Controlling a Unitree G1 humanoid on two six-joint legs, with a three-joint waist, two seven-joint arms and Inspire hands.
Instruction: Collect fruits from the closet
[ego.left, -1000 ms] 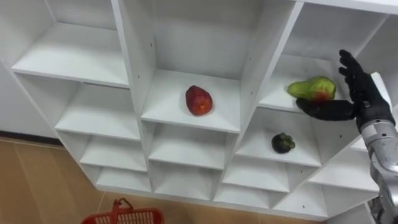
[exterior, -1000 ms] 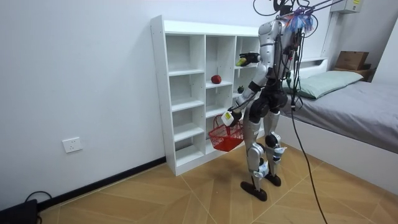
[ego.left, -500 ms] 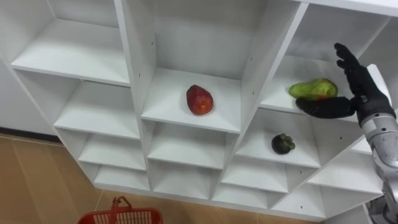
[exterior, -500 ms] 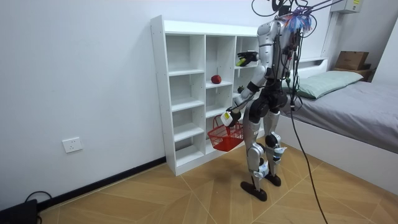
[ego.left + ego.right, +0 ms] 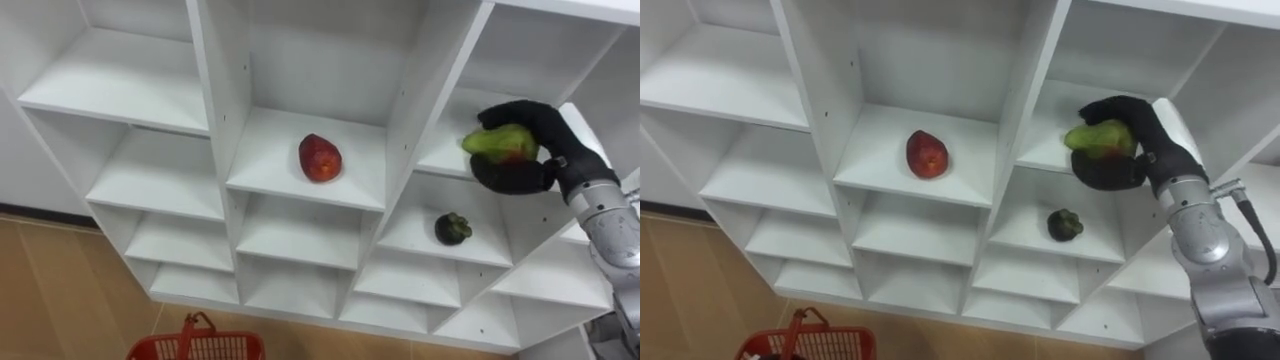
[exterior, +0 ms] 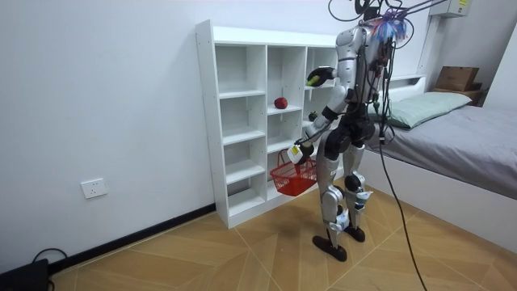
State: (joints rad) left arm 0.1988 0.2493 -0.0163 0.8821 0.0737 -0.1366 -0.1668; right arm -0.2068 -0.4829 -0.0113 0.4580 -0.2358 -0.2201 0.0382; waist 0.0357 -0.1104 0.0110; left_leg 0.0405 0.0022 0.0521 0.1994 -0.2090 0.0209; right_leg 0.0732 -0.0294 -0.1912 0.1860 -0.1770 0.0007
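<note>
2 eye views close on closet (image 5: pixel 214 90), room view farther, seemingly side-on, sharing it

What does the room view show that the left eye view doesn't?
Room view: the standing robot, a grey-covered bed, a white wall socket, the left hand. Left eye view: a small dark round fruit below the right hand. Both: the white shelf unit, red round fruit, red plastic basket, and the green pear-shaped fruit that hand grips.
</note>
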